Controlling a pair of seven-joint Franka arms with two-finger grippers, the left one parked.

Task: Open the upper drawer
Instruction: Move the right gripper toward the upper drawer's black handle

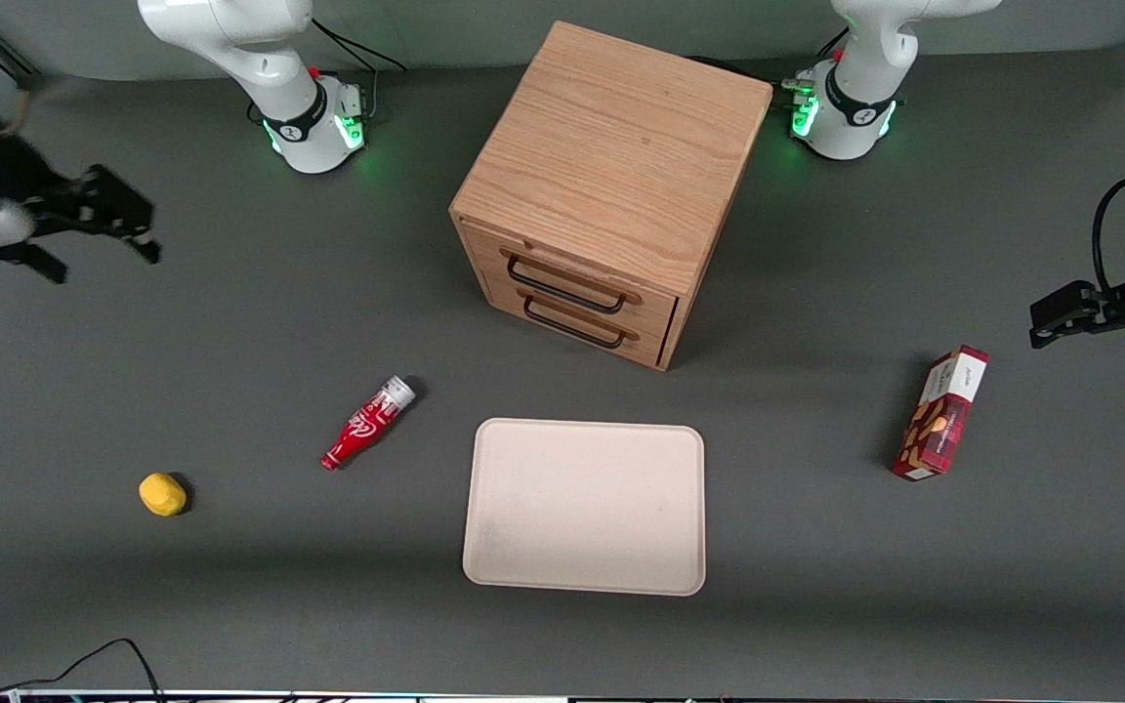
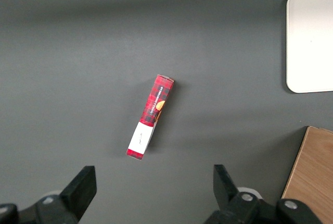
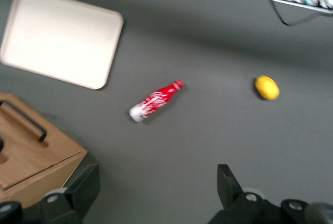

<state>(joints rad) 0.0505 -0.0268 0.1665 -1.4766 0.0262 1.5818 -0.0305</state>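
- Tool (image 1: 118, 220): black two-finger unit on the working arm, hanging above bare counter (image 1: 816, 605) at the working arm's end, well apart from every object. In the right wrist view its two fingers (image 3: 83, 187) stand wide apart with nothing between them: released, empty.
- Nearest items to the tool: red bottle (image 1: 367, 423) lying on its side, base end toward the cabinet; yellow lump (image 1: 162, 494), nearer to the front camera than the bottle. Neither belongs to the task.
- Cabinet (image 1: 611, 156): boxy oak unit at mid-counter, turned at an angle, its drawer face toward the front camera and slightly toward the working arm's end.
- Upper drawer (image 1: 572, 276): the higher of two fronts, appears shut flush with the face. Thin black wire handle (image 1: 565, 283) runs lengthwise along the front, roughly level, directly above the matching lower drawer handle (image 1: 572, 325).
- Key relation: the handle lies sideways from the tool, toward the middle of the counter and lower; the long axis of the handle slants with the cabinet face. In my judgement the tool must cross over, descend in front of the face and set its fingers across the bar.
- Beige tray (image 1: 584, 506): flat in front of the cabinet, nearer the front camera.
- Red snack box (image 1: 941, 413): toward the parked arm's end.
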